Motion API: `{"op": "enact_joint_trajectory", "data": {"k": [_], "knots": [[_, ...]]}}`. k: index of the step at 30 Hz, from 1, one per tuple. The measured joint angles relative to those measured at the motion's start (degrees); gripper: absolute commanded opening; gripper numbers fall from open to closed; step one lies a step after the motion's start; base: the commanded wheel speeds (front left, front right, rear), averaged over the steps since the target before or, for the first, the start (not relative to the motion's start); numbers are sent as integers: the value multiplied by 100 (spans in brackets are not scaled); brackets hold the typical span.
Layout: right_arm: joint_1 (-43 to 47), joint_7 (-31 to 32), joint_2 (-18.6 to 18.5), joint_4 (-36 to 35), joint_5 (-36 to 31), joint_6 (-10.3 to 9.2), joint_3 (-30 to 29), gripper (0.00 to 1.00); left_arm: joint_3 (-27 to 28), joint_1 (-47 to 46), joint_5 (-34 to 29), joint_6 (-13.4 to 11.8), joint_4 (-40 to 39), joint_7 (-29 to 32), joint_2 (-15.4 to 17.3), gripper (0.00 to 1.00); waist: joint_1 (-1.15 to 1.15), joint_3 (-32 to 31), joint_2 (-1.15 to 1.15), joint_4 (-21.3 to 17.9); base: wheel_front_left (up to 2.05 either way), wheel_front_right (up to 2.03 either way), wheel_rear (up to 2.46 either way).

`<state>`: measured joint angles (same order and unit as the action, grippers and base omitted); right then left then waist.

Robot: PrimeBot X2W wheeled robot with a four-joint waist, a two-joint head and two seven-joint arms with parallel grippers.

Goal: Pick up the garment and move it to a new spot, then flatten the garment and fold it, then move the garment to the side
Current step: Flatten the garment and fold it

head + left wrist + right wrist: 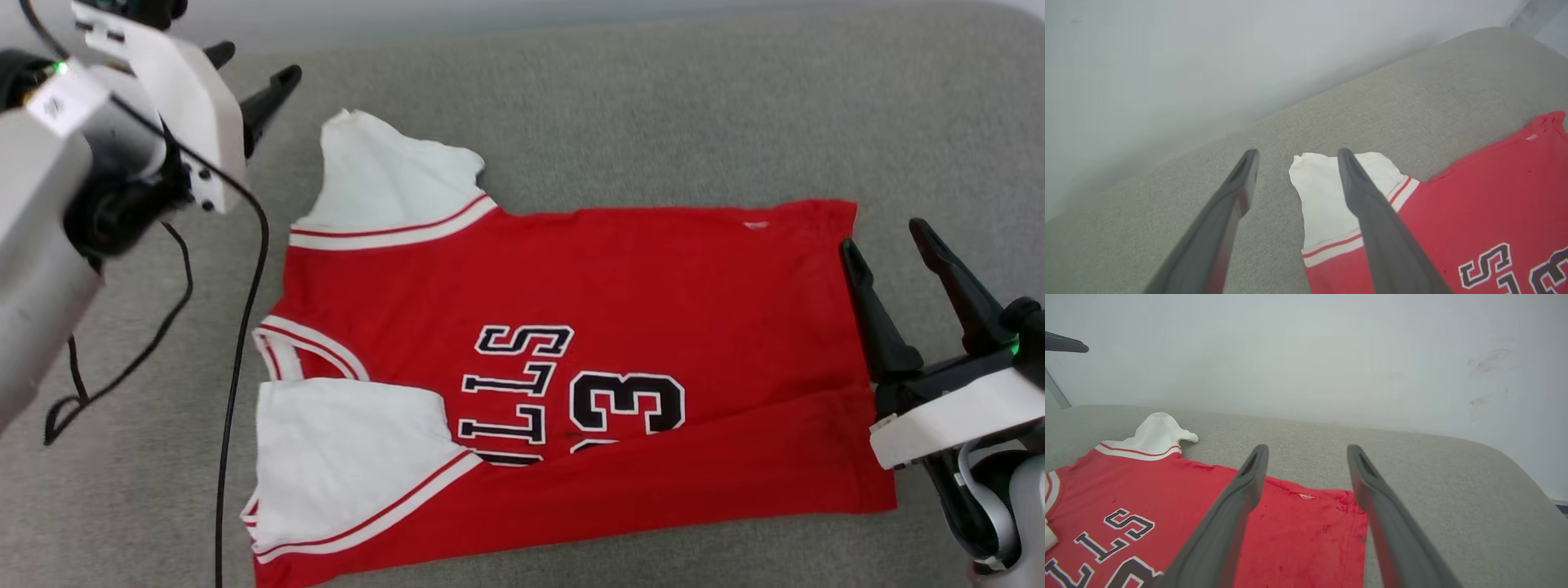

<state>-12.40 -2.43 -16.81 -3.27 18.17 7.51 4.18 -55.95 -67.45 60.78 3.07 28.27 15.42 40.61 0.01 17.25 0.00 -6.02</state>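
Garment, a red basketball-style T-shirt with white short sleeves and black white-edged lettering (620, 327), is lying front-up and sideways on a grey woven upholstered cushion (653, 122). The collar end is over by the left hand (257, 65) and the hem (873, 465) is right next to the right hand (884, 237).

Both hands are wide open with nothing in them. The left one hovers above the cushion just off the far white sleeve (392, 180), and in its wrist view that sleeve sits right past its fingertips. The right one is parked at the hem, with one finger overlapping the red edge in the head view. I can't tell if it's actually touching the cloth.

The near long edge looks turned up over the front. It cuts off the bottom of the number and lettering, and the near sleeve (343, 457) lies on top of the red. So my read is that one lengthwise fold is in and the far side is next. One hand at each end makes sense for that, since the far sleeve and far hem corner could get lifted together and stay straight.

A thin black cable (234, 367) dangles off the left arm close to the collar, so that's a possible snag.
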Motion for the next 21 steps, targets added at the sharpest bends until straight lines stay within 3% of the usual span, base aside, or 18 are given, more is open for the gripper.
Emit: {"op": "enact_joint_trajectory", "data": {"k": [10,21], "knots": [[-20,140,132,-419,-311,0,-78,100,-421,-1169,270,339,757,2143,-293,100,1,924,0,-302,0,0,0],[-208,179,164,-601,-382,0,-22,100,-659,-1593,301,385,1347,2939,-501,100,0,1668,0,-370,0,0,0]]}}
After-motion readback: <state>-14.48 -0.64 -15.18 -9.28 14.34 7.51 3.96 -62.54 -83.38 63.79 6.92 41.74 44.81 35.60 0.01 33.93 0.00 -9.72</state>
